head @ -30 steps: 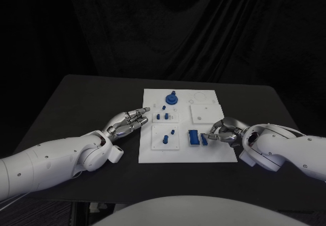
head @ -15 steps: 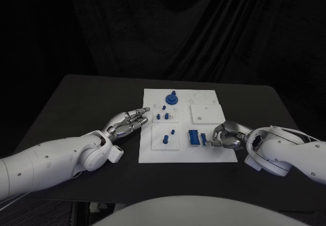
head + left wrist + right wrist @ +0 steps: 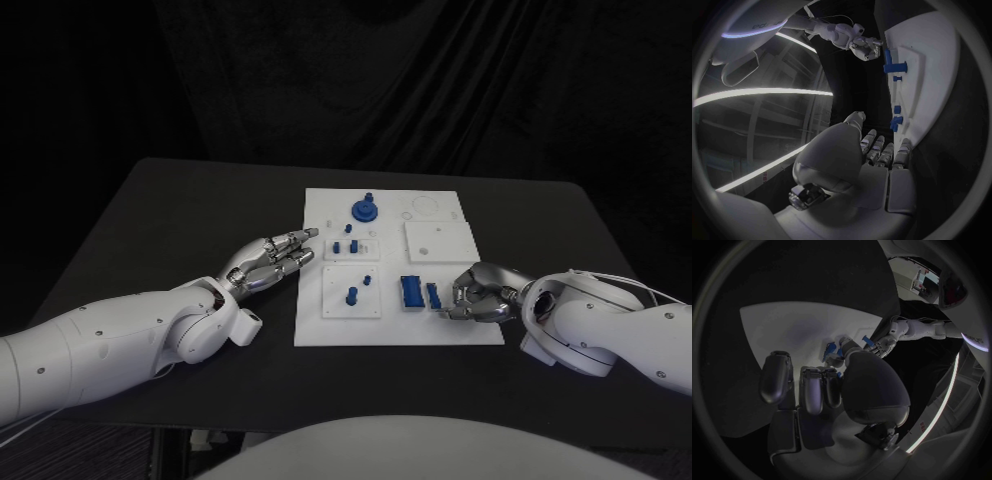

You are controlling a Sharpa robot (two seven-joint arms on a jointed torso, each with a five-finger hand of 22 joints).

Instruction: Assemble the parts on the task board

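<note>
Matte black tabletop [image 3: 173,210], centre frame: flat white rectangular task board [image 3: 389,325]. Left hand [image 3: 270,258], glossy silver, hovers open beside board's left edge. Right hand [image 3: 476,292] curls at lower-right board; grasp uncertain. Small blue ribbed parts [image 3: 411,292] sit just left of its fingertips.

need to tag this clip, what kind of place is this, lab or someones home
Most likely a robotics lab or test booth, not a home. A white task board with small blue parts sits on a black table, dark curtain behind, and two robot hands, left hand and right hand, work at it.
</note>
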